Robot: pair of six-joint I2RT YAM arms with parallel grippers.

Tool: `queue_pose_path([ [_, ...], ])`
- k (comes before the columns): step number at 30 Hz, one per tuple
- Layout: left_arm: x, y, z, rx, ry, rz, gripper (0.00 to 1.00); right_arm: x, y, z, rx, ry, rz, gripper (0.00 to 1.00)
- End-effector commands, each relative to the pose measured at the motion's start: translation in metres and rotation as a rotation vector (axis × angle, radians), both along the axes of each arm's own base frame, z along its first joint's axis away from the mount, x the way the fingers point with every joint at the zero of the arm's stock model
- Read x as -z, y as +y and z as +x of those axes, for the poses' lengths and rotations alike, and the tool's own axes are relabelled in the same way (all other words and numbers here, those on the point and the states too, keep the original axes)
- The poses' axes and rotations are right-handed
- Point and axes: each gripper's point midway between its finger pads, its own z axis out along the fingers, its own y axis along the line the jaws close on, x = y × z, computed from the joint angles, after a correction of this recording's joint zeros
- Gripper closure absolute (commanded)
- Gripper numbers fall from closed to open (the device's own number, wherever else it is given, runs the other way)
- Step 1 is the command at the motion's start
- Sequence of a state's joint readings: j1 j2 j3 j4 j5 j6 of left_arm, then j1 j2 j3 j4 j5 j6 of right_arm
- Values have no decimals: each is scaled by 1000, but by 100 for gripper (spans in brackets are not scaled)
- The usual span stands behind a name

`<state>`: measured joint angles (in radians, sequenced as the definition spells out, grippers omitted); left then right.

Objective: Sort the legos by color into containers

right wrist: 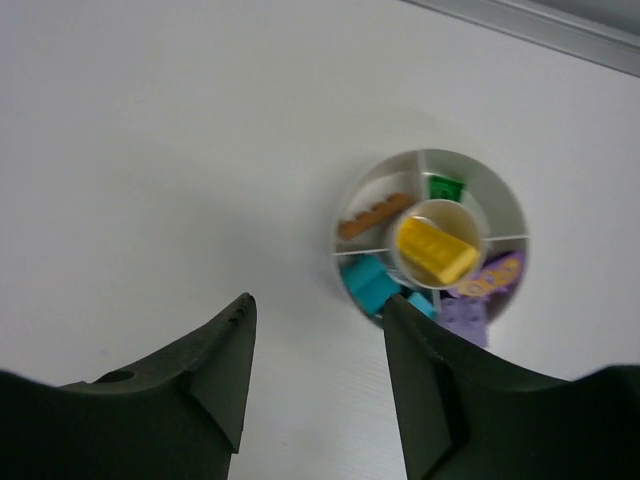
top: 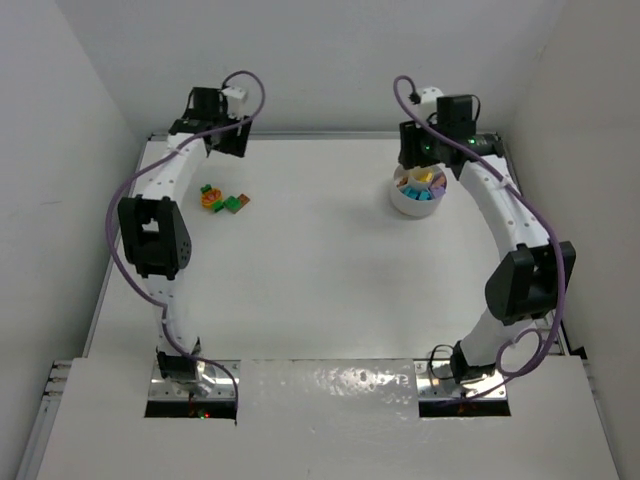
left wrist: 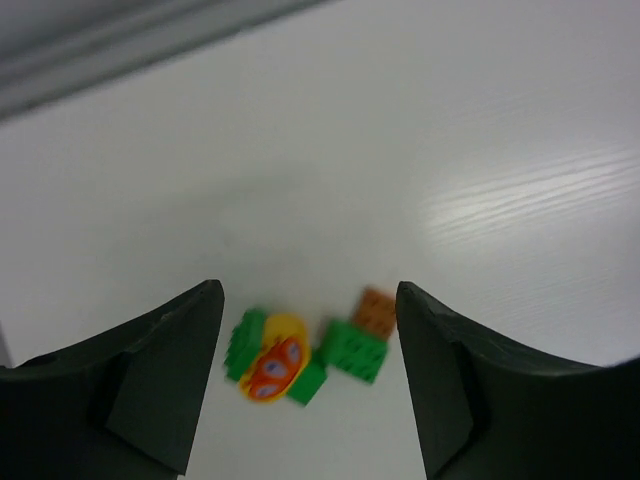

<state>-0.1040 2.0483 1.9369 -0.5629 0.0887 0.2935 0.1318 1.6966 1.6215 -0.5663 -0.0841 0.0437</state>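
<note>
I read the left gripper [left wrist: 308,300] as wide open with nothing between its fingers; the right gripper [right wrist: 318,305] is about half open and empty. The unsorted stock is a loose cluster of small plastic toy bricks [top: 222,199] near the far-left corner of the white desk [top: 320,290]. It comprises a rounded yellow-and-orange piece [left wrist: 272,362] flanked by green bricks, a square green brick [left wrist: 355,350] just beside it, and a small brown brick [left wrist: 376,308] touching that green one. In the left wrist view the cluster lies on the desk between the lines of the two fingers, clear of both. In the top view the left gripper sits toward the far edge from it. The round white plastic dish [right wrist: 480,185] stands near the far-right corner, directly under the right gripper. It holds a yellow brick [right wrist: 437,250] in its centre cup, with brown, green, teal and purple bricks in separate wedges. I judge these bricks light, rigid and smooth-sided, so they should skid or rotate if contacted off-centre. I would grip one brick across two flat opposing side walls, not across the studs. Because the pieces touch, closing on one is likely to drag its neighbour; the brown brick at the cluster's edge appears the most accessible.
</note>
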Motion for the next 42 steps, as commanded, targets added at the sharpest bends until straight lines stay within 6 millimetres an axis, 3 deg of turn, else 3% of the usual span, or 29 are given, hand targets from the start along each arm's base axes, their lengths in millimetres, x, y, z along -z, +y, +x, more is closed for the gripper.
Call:
queue_pose_path([
  [1,10,66,-25,-184,126,69,32,13,46,-6,-123,21,26,47],
  [3,13,77,-24,-209,109,103,23,16,63,-7,-160,28,58,47],
  [5,30,88,-30,-194,130,185,23,22,72,-6,-166,46,83,47],
  [8,55,95,-41,-115,204,280,42,26,78,-7,-171,67,99,47],
  [11,74,91,-54,29,281,305,46,27,81,-10,-177,81,107,47],
  [12,78,100,-58,70,300,313,46,28,82,-11,-180,84,107,47],
  [15,91,102,-68,132,345,329,47,29,81,-11,-177,87,105,47],
  [20,96,119,-54,59,315,394,55,24,84,-9,-177,78,114,47],
  [26,122,122,-55,75,367,408,58,25,82,-10,-173,87,102,47],
  [30,127,124,-52,66,366,407,64,26,79,-11,-167,92,83,47],
  [37,134,124,-54,57,382,393,98,26,77,-10,-162,93,71,47],
  [42,118,117,-52,44,353,348,100,25,79,-10,-167,93,76,47],
])
